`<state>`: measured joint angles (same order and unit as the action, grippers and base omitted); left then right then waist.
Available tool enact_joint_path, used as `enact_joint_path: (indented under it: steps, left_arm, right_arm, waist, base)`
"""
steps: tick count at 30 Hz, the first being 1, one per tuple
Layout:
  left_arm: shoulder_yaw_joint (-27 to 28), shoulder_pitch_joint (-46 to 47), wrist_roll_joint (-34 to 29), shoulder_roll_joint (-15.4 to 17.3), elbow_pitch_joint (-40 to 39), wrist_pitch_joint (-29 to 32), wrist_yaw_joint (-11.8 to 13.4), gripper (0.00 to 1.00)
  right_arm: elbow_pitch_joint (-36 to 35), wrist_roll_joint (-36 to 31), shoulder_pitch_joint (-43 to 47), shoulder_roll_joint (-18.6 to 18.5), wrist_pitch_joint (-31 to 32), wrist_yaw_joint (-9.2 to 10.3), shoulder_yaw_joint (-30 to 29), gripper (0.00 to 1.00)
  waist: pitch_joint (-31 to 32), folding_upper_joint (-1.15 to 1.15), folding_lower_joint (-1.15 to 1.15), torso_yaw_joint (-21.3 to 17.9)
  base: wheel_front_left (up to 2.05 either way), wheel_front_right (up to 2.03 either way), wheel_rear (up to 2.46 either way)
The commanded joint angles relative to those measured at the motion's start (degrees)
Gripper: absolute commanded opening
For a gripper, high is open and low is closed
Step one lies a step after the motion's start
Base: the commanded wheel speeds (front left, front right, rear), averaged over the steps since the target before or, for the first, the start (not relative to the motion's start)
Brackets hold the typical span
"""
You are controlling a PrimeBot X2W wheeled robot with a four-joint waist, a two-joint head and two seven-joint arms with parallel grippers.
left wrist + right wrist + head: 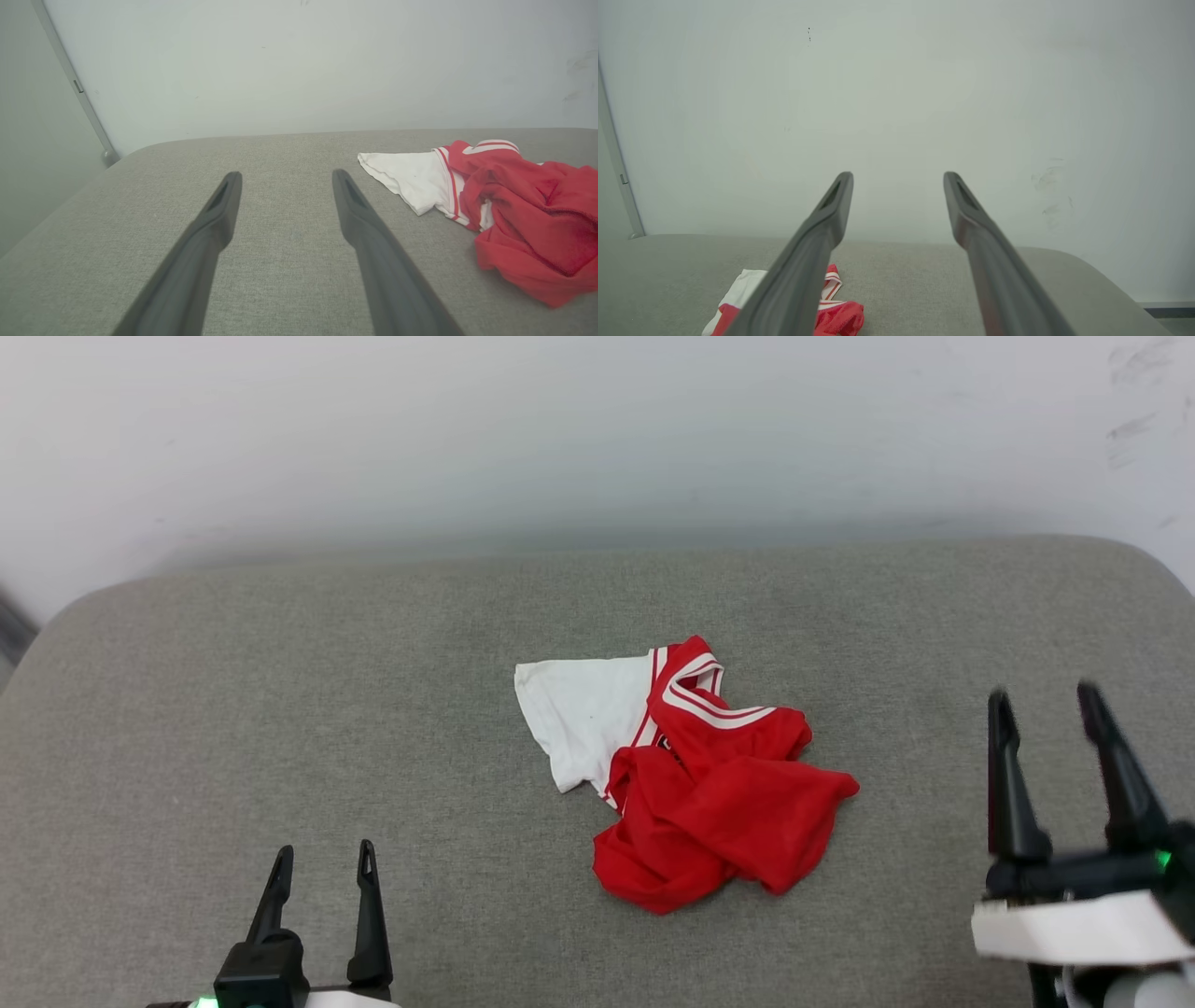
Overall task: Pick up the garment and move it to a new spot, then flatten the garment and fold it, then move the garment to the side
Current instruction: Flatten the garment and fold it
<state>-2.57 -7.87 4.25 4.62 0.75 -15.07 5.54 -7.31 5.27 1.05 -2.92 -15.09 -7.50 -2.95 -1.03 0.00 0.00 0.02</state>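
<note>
Gaping wide, left claw (325, 847) and right claw (1041, 693) hold nothing — garment (719, 784) lies apart.

I count one shirt (695, 775), one grey cushion (280, 709), one pale wall (597, 429). Two grippers: left gripper (326, 847), right gripper (1043, 693). Two dark fingers (1008, 784) each, four total.

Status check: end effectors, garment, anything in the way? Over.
left end effector and right end effector open, empty. garment crumpled in a heap, untouched, ahead between them. No obstruction seen on the grey cushion.
</note>
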Motion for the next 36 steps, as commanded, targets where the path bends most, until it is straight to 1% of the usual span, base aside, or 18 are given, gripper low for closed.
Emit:
enact_joint_path:
  steps: [1, 4, 7, 8, 11, 14, 16, 19, 22, 26, 29, 31, 33, 36]
  left_arm:
    - [0.3, 0.7, -0.3, -0.4, 0.1, -0.1, -0.4, 1.00]
    - [0.9, 1.4, -0.3, -0.7, 0.0, -0.2, -0.5, 1.00]
    - [1.0, 2.1, -0.6, -0.9, 0.3, -0.2, -0.9, 1.00]
    - [1.0, 2.1, -0.6, -0.9, 0.3, -0.2, -0.9, 1.00]
    - [1.1, 3.0, -0.7, -1.0, 0.4, -0.2, -1.3, 1.00]
    - [1.1, 3.7, -0.9, -1.3, 0.5, -0.2, -1.5, 1.00]
    - [1.2, 4.1, -0.9, -1.4, 0.6, -0.2, -1.5, 1.00]
    - [1.3, 4.8, -0.8, -1.5, 0.6, -0.2, -1.7, 1.00]
    - [1.2, 5.3, -0.8, -1.6, 0.7, -0.2, -1.8, 1.00]
    - [1.0, 6.6, -0.6, -1.7, 0.8, -0.2, -2.0, 1.00]
    - [0.7, 7.6, -0.5, -1.7, 1.2, -0.2, -2.3, 1.00]
    - [0.5, 8.6, -0.5, -1.7, 1.3, -0.2, -2.4, 1.00]
    - [0.2, 9.5, -0.4, -1.7, 1.5, -0.2, -2.5, 1.00]
    - [-0.3, 10.6, 0.1, -1.8, 1.8, -0.2, -2.3, 1.00]
  right_arm:
    - [-1.1, -0.9, -3.2, 0.1, -0.1, 0.02, 0.4, 1.00]
    - [-1.7, -4.4, -9.4, -0.1, -0.1, 0.02, 3.2, 1.00]
    - [1.0, -5.6, -15.1, -3.2, -0.1, 0.04, 7.0, 1.00]
    - [1.0, -5.6, -15.1, -3.2, -0.1, 0.04, 7.0, 1.00]
    - [5.1, -4.7, -21.2, -7.9, -0.1, 0.03, 13.2, 1.00]
    - [10.2, -1.1, -26.4, -13.4, 0.7, 0.03, 20.6, 1.00]
    - [13.1, 3.0, -29.9, -17.0, 4.3, 0.03, 26.4, 1.00]
    - [15.6, 11.2, -35.1, -22.7, 14.0, 0.03, 36.2, 1.00]
    - [15.2, 21.0, -39.9, -28.4, 25.2, 0.03, 46.2, 1.00]
    - [13.6, 31.4, -46.1, -34.4, 37.8, 0.03, 56.0, 1.00]
    - [13.9, 38.6, -49.2, -36.6, 45.5, 0.03, 61.7, 1.00]
    - [14.7, 41.5, -51.7, -37.4, 49.1, 0.03, 64.8, 1.00]
    - [16.2, 43.8, -53.0, -37.1, 51.4, 0.03, 67.7, 1.00]
    - [19.3, 46.4, -54.2, -35.5, 52.8, 0.02, 71.0, 1.00]
  waist:
    - [-0.5, 0.00, 0.00, 0.2]
    - [-1.8, 0.00, 0.00, 0.1]
    - [-2.8, 0.00, 0.00, 0.1]
    - [-2.8, 0.00, 0.00, 0.1]
    - [-3.7, 0.00, 0.00, 0.4]
    - [-4.4, 0.00, 0.00, 0.7]
    - [-4.9, 0.00, 0.00, 0.9]
    - [-5.8, 0.00, 0.00, 1.1]
    - [-6.9, 0.00, 0.00, 1.4]
    - [-8.9, 0.00, 0.00, 1.9]
    - [-10.7, 0.00, 0.00, 2.3]
    - [-11.9, 0.00, 0.00, 2.7]
    - [-13.0, 0.00, 0.00, 3.2]
    - [-14.6, 0.00, 0.00, 3.8]
  base:
    - [0.00, 0.00, 0.00]
    - [0.00, 0.00, 0.00]
    - [0.00, 0.00, 0.00]
    - [0.00, 0.00, 0.00]
    - [0.00, 0.00, 0.00]
    - [0.00, 0.00, 0.00]
    - [0.00, 0.00, 0.00]
    - [0.00, 0.00, 0.00]
    - [0.00, 0.00, 0.00]
    - [0.00, 0.00, 0.00]
    - [0.00, 0.00, 0.00]
    - [0.00, 0.00, 0.00]
    - [0.00, 0.00, 0.00]
    - [0.00, 0.00, 0.00]
